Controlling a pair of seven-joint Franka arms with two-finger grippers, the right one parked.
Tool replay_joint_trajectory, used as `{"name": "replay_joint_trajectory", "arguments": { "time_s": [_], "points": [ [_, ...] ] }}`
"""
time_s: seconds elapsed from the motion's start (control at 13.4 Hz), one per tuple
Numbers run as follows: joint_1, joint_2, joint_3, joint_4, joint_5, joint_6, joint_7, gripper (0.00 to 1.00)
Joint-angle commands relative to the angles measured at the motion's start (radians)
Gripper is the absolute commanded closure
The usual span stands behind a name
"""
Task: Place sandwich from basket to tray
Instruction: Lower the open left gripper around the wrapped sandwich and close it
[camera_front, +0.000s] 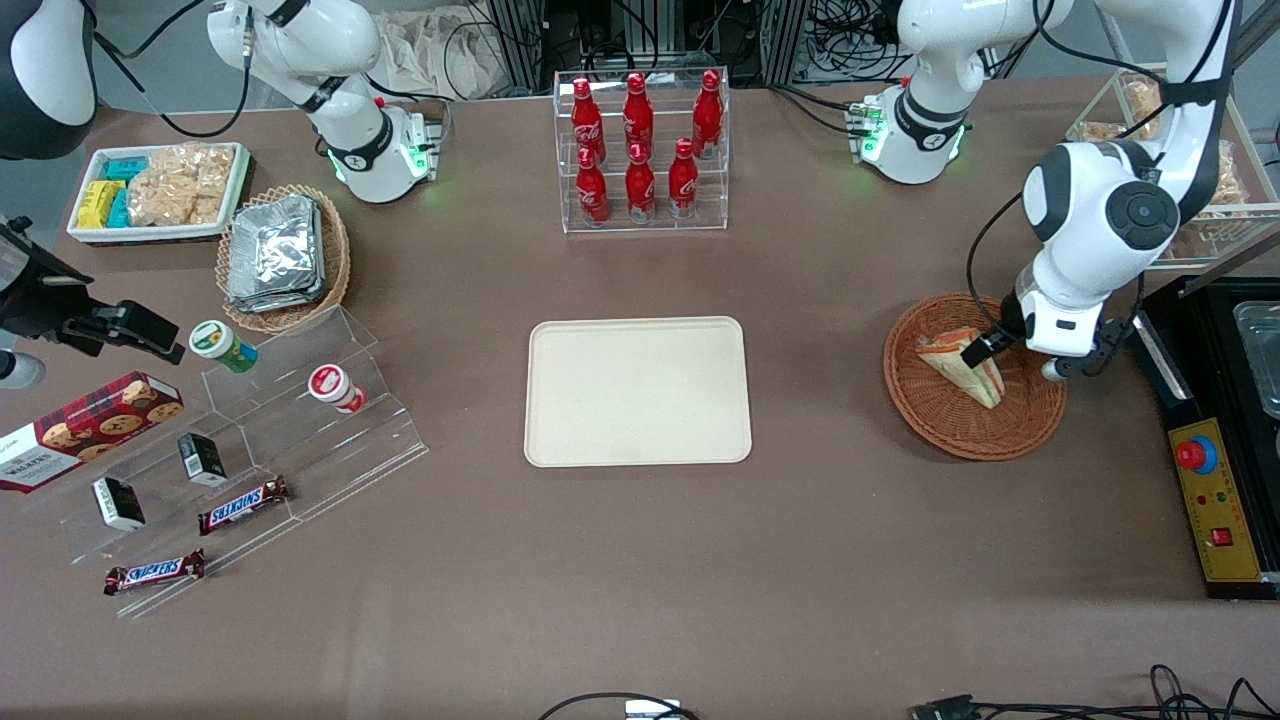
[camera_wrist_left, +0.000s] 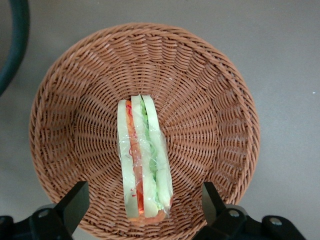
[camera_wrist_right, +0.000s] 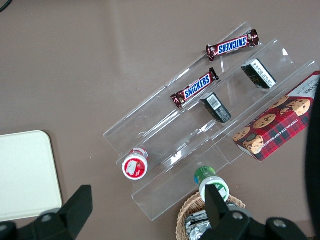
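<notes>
The sandwich (camera_front: 962, 364) (camera_wrist_left: 143, 162), a wrapped wedge of white bread with green, orange and red layers, lies in the reddish-brown wicker basket (camera_front: 940, 425) (camera_wrist_left: 215, 100) toward the working arm's end of the table. My gripper (camera_front: 1000, 350) (camera_wrist_left: 144, 202) hangs just above the basket, open, one finger on each side of the sandwich's wide end and apart from it. The cream tray (camera_front: 638, 391) rests flat at the table's middle with nothing on it.
A clear rack of red cola bottles (camera_front: 640, 145) stands farther from the front camera than the tray. A black control box (camera_front: 1215, 500) borders the basket at the table's end. Foil packets in a tan basket (camera_front: 283, 258), snack shelves (camera_front: 250, 440) and candy bars lie toward the parked arm's end.
</notes>
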Motion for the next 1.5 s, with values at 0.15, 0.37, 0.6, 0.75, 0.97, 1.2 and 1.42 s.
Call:
{"name": "replay_joint_trajectory", "arguments": {
  "time_s": [0.15, 0.37, 0.6, 0.75, 0.97, 1.2, 1.42],
  "points": [
    [0.003, 0.041, -0.006, -0.069, 0.002, 0.130, -0.079, 0.00],
    [0.003, 0.082, -0.004, -0.112, 0.002, 0.230, -0.094, 0.00],
    [0.003, 0.124, -0.004, -0.133, 0.002, 0.305, -0.097, 0.00],
    [0.003, 0.127, -0.004, -0.134, 0.002, 0.308, -0.097, 0.01],
    [0.003, 0.127, -0.003, -0.134, 0.003, 0.308, -0.094, 0.82],
    [0.005, 0.124, -0.004, -0.132, 0.005, 0.305, -0.085, 1.00],
    [0.003, 0.102, -0.004, -0.124, 0.005, 0.291, -0.077, 1.00]
  ]
}}
